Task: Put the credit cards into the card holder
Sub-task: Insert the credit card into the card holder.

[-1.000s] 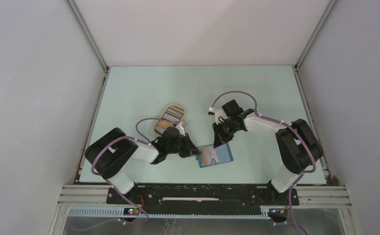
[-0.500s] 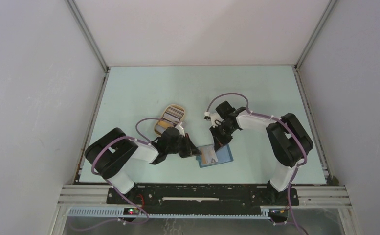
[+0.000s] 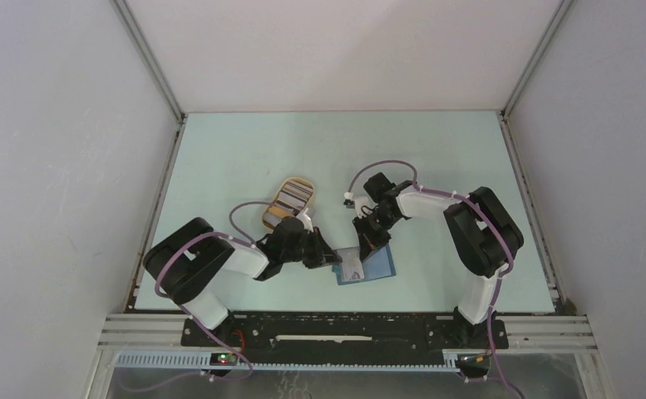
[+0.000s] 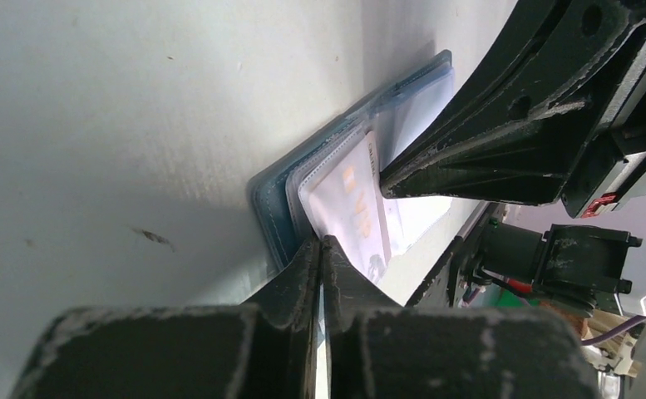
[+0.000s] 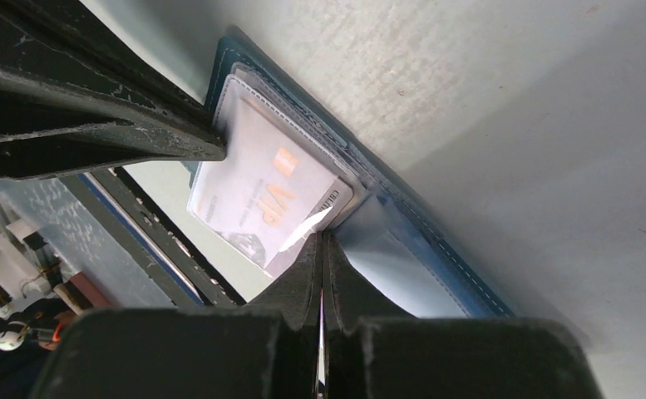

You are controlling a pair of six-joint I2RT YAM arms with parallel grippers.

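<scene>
Pale green desk (image 3: 244, 158), grey walls (image 3: 53, 166) on 3 sides. L tool (image 4: 319, 249), fingers pressed together, seems to pinch the left edge of the open teal-blue folding card holder (image 3: 382, 264), prob. to steady it. Pale plastic credit card (image 5: 261, 191) marked VIP sits partway inside it. R tool (image 5: 321, 241), clamped on the card's corner, looks set to push it in.

There goes the right tool (image 3: 367, 245), sliding toward the near edge of the surface (image 3: 244, 150). Its pinched tips now meet the corner of the pale credit card (image 5: 257, 195) on the card holder (image 3: 379, 267), and the right elbow swings in leftward.
</scene>
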